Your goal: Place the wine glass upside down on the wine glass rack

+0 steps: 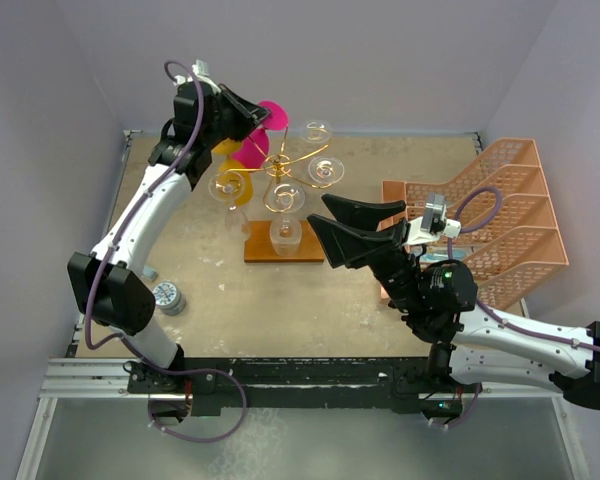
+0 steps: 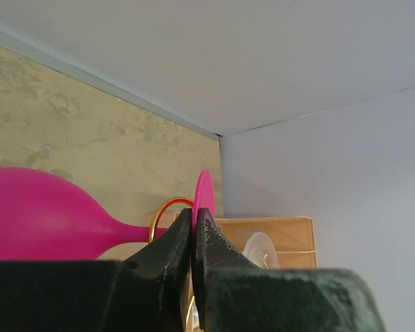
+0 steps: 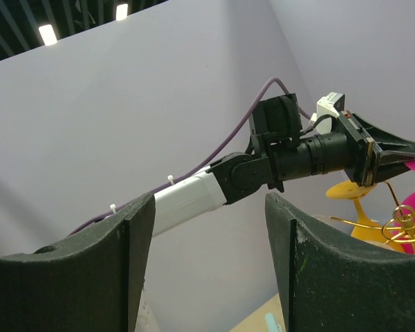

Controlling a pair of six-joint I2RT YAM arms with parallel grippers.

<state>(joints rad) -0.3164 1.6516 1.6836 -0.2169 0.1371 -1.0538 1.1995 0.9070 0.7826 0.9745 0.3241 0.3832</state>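
Note:
The wine glass rack [image 1: 292,165] is a gold wire stand with scroll arms on a brown wooden base [image 1: 283,245]. My left gripper [image 1: 252,112] is at its far left side, shut on the round foot [image 2: 205,192] of a pink wine glass [image 2: 34,214]. The glass lies sideways in the left wrist view, with its stem by a gold wire loop [image 2: 167,207]. The pink foot [image 1: 274,114] shows above the rack. My right gripper [image 1: 332,226] is open and empty, raised to the right of the rack. The rack's wires show in the right wrist view [image 3: 405,225].
A yellow glass [image 1: 234,186] and several clear glasses [image 1: 326,171] hang on the rack. A salmon-pink tiered tray organizer [image 1: 500,215] stands at the right. A small grey tin [image 1: 168,297] sits near the left arm. Walls close in behind and on both sides.

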